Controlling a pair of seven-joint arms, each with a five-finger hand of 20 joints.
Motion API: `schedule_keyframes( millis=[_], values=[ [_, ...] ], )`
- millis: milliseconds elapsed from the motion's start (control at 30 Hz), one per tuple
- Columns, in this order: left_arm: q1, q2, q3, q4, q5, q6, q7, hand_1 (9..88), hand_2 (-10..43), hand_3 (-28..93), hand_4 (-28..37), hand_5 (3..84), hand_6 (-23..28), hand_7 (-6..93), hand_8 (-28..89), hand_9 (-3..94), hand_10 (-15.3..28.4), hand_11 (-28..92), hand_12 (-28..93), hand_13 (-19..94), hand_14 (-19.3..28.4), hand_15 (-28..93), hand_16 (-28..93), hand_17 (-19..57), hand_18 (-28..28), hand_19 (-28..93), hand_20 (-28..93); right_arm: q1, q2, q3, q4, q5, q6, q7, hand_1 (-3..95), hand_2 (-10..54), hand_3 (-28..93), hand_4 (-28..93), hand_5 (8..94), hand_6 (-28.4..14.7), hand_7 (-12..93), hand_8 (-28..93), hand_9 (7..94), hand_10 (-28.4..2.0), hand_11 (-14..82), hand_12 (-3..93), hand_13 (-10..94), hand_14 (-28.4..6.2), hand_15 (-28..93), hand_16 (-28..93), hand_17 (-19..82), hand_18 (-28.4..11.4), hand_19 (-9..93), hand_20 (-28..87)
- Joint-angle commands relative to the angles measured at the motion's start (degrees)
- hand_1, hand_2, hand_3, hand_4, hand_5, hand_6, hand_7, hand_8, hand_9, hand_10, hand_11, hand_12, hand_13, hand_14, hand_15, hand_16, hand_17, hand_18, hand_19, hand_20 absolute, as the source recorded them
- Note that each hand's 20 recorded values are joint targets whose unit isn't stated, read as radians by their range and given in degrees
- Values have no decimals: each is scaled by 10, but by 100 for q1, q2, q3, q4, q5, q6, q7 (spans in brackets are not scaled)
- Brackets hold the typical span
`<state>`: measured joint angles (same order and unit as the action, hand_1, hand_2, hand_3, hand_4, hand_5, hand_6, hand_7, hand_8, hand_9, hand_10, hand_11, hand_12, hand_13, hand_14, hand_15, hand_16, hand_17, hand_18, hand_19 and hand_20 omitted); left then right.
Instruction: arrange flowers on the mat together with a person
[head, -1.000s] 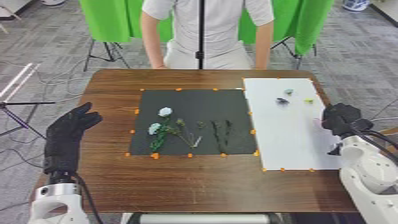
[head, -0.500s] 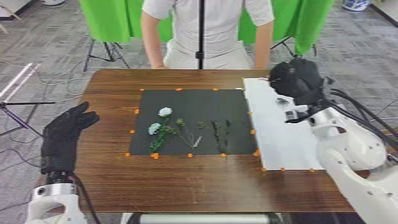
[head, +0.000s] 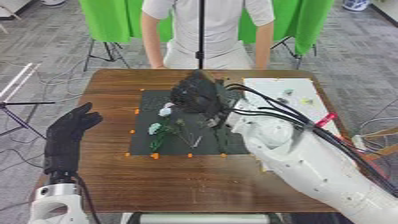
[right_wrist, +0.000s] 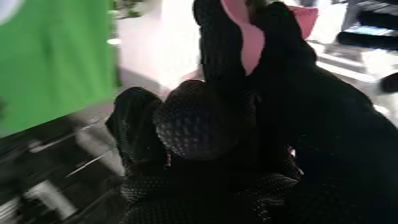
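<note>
My right hand (head: 197, 96) is over the back part of the dark mat (head: 178, 149). In the right wrist view, my right hand (right_wrist: 200, 120) has its fingers round a pink piece (right_wrist: 251, 47), which looks like flower material. On the mat lie a white flower (head: 165, 111), a pale blue flower (head: 155, 128) with a green stem, and thin stems (head: 187, 135) beside them. The right hand and forearm cover part of the mat's right side. My left hand (head: 67, 132) is held at the table's left side, its fingers bent and partly curled.
A white sheet (head: 258, 87) right of the mat holds small teal (head: 288, 92), dark (head: 282, 100) and yellow-green (head: 307, 101) pieces. The right arm crosses its lower part. Orange tape pieces (head: 155, 156) edge the mat. Something red (head: 326, 120) shows beside the arm's cables.
My right hand has swung from the white sheet's right edge, across its back part, to above the dark mat. My left hand has stayed nearly still.
</note>
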<state>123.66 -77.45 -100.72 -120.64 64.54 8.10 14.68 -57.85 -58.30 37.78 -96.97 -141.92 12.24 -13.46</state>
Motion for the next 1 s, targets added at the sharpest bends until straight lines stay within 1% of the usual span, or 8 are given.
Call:
schedule_keyframes(
  millis=[33, 133, 167, 200, 367, 500, 700, 1000],
  values=[
    [-87, 50, 104, 91, 23, -57, -72, 249, 31, 655, -245, 504, 57, 162, -53, 502, 146, 236, 154, 403, 199, 260, 10, 40, 136, 123, 161, 281, -741, -324, 538, -620, -73, -229, 600, -95, 641, -281, 821, 62, 222, 5, 927, -50, 47, 304, 880, -8, 648, 354, 519, -167, 932, 558],
    [-143, 79, 133, 116, 45, -135, -106, 250, 31, 654, -246, 504, 57, 161, -53, 502, 146, 235, 154, 403, 198, 259, 10, 40, 136, 123, 161, 291, -851, -300, 717, -809, -164, -282, 600, -95, 641, -281, 821, 66, 222, -4, 917, -52, 36, 286, 885, -6, 649, 350, 525, -168, 932, 563],
    [-155, 61, 92, 140, 43, -189, -130, 250, 31, 654, -246, 504, 56, 161, -53, 501, 146, 236, 154, 403, 199, 259, 10, 40, 136, 122, 161, 299, -908, -318, 825, -865, -149, -309, 600, -95, 641, -280, 819, 67, 224, -4, 913, -51, 36, 287, 885, -6, 650, 350, 526, -167, 932, 565],
    [-156, 88, 120, 128, 41, -153, -111, 250, 31, 654, -246, 504, 56, 162, -53, 500, 146, 236, 154, 402, 199, 259, 10, 40, 136, 122, 160, 278, -896, -314, 859, -906, -160, -330, 600, -95, 642, -278, 814, 68, 227, -4, 909, -49, 36, 289, 885, -5, 651, 351, 526, -167, 932, 569],
    [-138, 91, 63, 97, 38, -113, -98, 249, 31, 654, -245, 503, 57, 161, -53, 500, 146, 235, 154, 400, 199, 258, 11, 39, 136, 123, 160, 256, -936, -314, 1113, -1169, -283, -408, 595, -95, 645, -270, 805, 73, 235, -9, 904, -46, 36, 294, 881, -4, 660, 353, 525, -166, 932, 577],
    [-180, 117, 71, 118, 28, -129, -114, 249, 31, 655, -245, 502, 56, 161, -53, 500, 147, 235, 154, 399, 198, 256, 11, 39, 136, 123, 160, 242, -897, -305, 1163, -1257, -354, -324, 590, -95, 649, -270, 801, 76, 241, -13, 903, -46, 36, 296, 879, -5, 664, 353, 524, -165, 932, 581],
    [-211, 73, 90, 147, 34, -171, -106, 249, 30, 655, -245, 503, 58, 159, -53, 498, 146, 235, 154, 399, 198, 256, 12, 39, 136, 124, 160, 196, -893, -214, 1218, -1344, -649, -313, 587, -95, 651, -267, 795, 75, 242, -19, 899, -44, 34, 292, 878, -3, 670, 352, 525, -164, 932, 582],
    [-152, 39, 58, 125, 27, -154, -113, 249, 31, 655, -245, 503, 57, 160, -52, 499, 146, 235, 154, 400, 199, 257, 11, 39, 136, 124, 159, 76, -841, -106, 1149, -1341, -1125, -362, 575, -95, 651, -262, 768, 58, 229, -15, 885, -55, 29, 284, 886, 3, 665, 348, 532, -161, 932, 585]
  ],
)
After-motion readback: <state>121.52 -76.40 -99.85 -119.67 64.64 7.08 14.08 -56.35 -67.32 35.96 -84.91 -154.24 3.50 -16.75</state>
